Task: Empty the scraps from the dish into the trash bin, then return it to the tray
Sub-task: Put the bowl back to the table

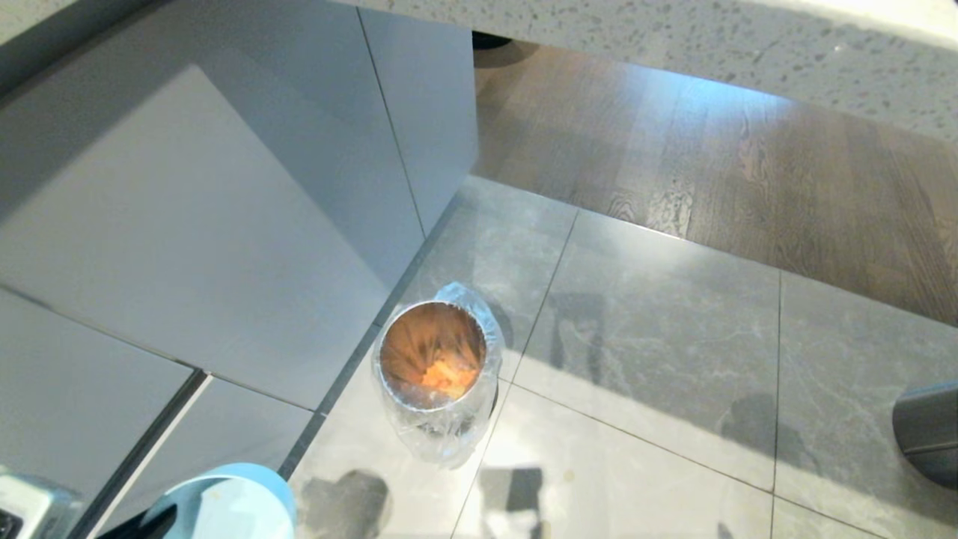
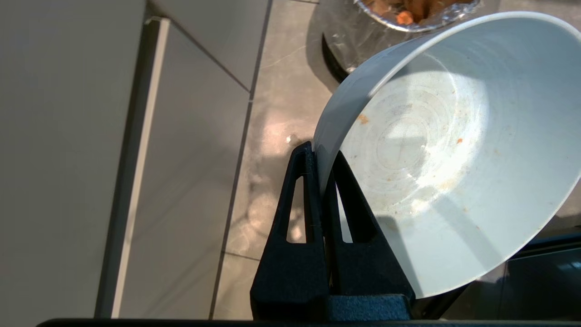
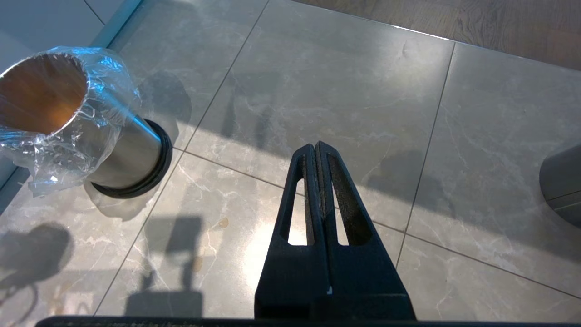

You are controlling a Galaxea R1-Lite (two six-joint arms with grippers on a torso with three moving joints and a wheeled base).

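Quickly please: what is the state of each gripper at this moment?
Left gripper: closed on the rim of the dish, which is emptied apart from small crumbs.
Right gripper: closed, holding nothing, above the floor tiles.

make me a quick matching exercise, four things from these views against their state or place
Things:
1. dish
2. trash bin
3. left gripper
4. right gripper

States or places:
A. shut with nothing in it, over the floor tiles
B. standing on the floor, orange scraps lying at its bottom
C. clamped on a rim
D. tipped on its side, only smears and crumbs left inside

Pairs: 1-D, 2-B, 3-C, 4-A
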